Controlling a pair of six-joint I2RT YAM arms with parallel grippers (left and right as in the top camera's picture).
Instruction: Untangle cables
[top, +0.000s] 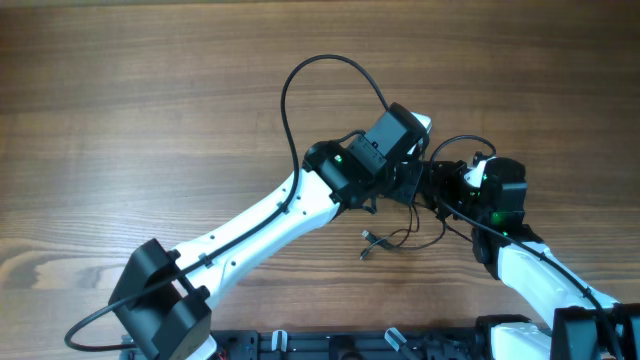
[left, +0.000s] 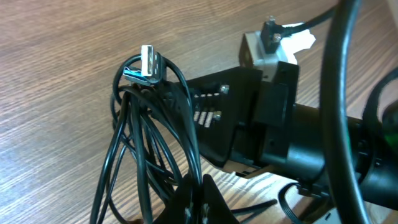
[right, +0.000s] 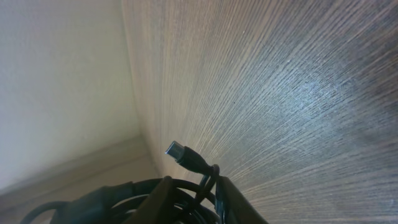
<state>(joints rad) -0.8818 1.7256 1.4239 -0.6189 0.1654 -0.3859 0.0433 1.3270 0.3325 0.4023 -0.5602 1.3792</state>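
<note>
Looking down from overhead, we are seeing both arms meeting right of centre over the wooden bench (top: 150, 100), the left arm reaching in from the near left corner and the right arm from the near right; the cables (left: 149, 143) are hanging bunched between the two wrists, with a few thin strands drooping toward the near side and one plug end (top: 369, 243) ending low by the wood, though we are not making out whether it is touching; in the left wrist view the left pincer (left: 198, 186) is pressing its fingers together on the bundle, the black loops rising out of it and a silver USB plug (left: 148, 61) sitting at the top of the loops; the black body of the right arm is standing just beyond that bundle; in the right wrist view the right pincer (right: 195, 183) is showing its fingers slightly apart with strands running between them and a small plug (right: 177, 151) poking up above; we are not managing to tell whether those fingers are actually pinching the strands.
</note>
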